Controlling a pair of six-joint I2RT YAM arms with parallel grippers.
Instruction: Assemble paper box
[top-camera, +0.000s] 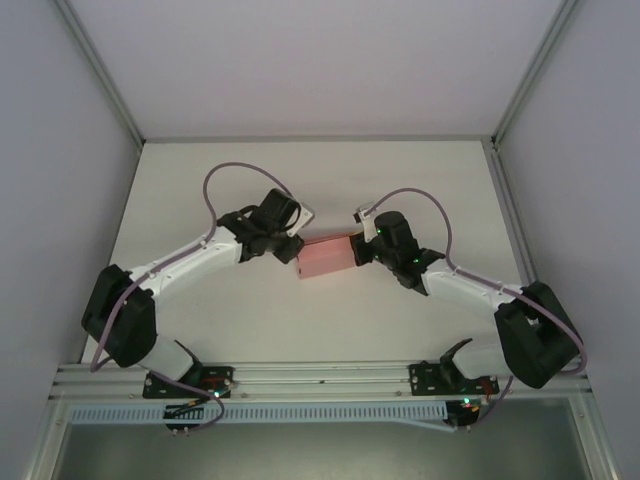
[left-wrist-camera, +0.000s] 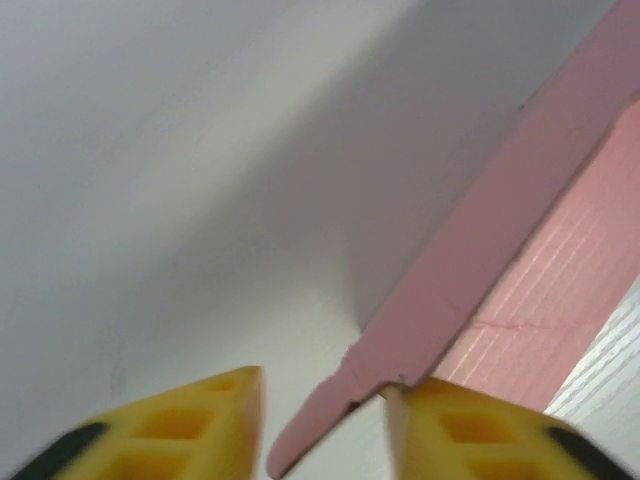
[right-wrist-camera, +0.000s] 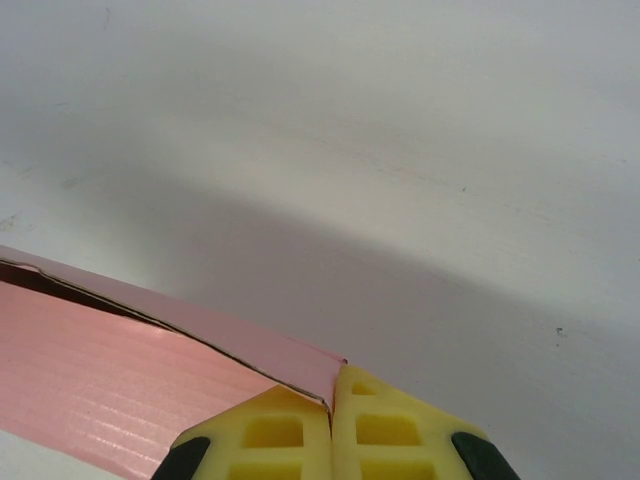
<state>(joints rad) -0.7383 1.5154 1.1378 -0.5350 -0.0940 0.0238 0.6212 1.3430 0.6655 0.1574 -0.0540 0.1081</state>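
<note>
Paper box (top-camera: 325, 258) pink, faintly ribbed; right pincer fingers (right-wrist-camera: 265, 432) yellow; table (top-camera: 300, 190) white.

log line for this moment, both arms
left pincer: open around flap | right pincer: shut on paper box corner

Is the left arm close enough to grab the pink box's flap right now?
Probably yes. The thin flap of the pink card box sits right between the left yellow fingers with nothing blocking it, while the right yellow fingers pinch another corner of the box.
</note>
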